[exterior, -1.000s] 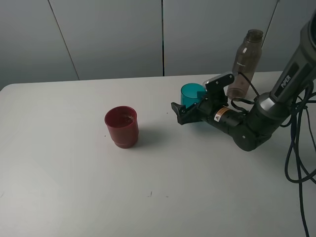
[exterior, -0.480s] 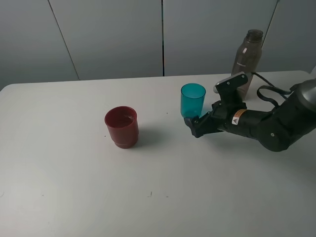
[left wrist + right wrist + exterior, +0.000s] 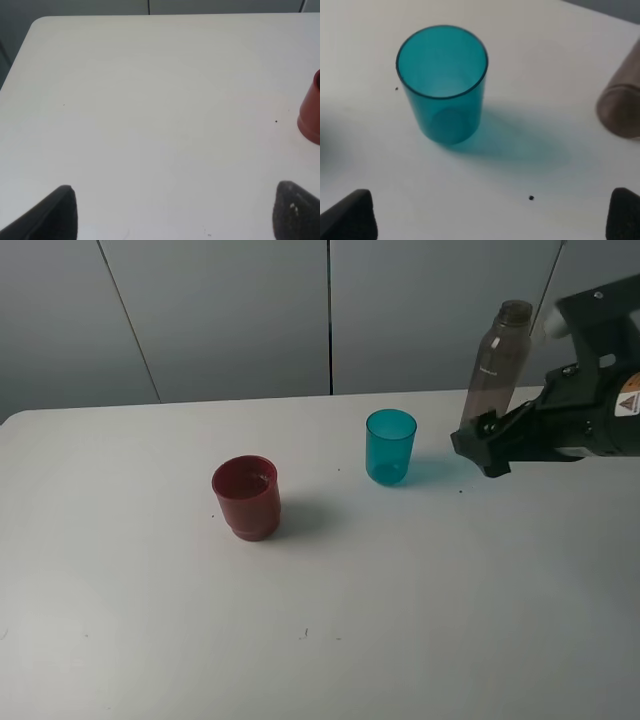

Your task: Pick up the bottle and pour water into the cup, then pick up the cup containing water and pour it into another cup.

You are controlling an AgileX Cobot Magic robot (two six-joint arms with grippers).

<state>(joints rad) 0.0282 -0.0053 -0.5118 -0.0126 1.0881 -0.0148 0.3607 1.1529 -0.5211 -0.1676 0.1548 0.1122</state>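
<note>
Teal translucent plastic tumbler (image 3: 390, 446) is standing upright on the white surface (image 3: 150, 620), right of the opaque dark red plastic cup (image 3: 246, 497). The right hand (image 3: 480, 448), beside the tumbler half a second ago, is now withdrawing rightward, fingers spread and gripping nothing, overlapping the lower part of the tall smoky grey-brown plastic bottle (image 3: 497, 350) standing behind it. Both cups are remaining where they were. The left hand (image 3: 175, 212) is hovering, released, with the red cup at the frame edge.
</note>
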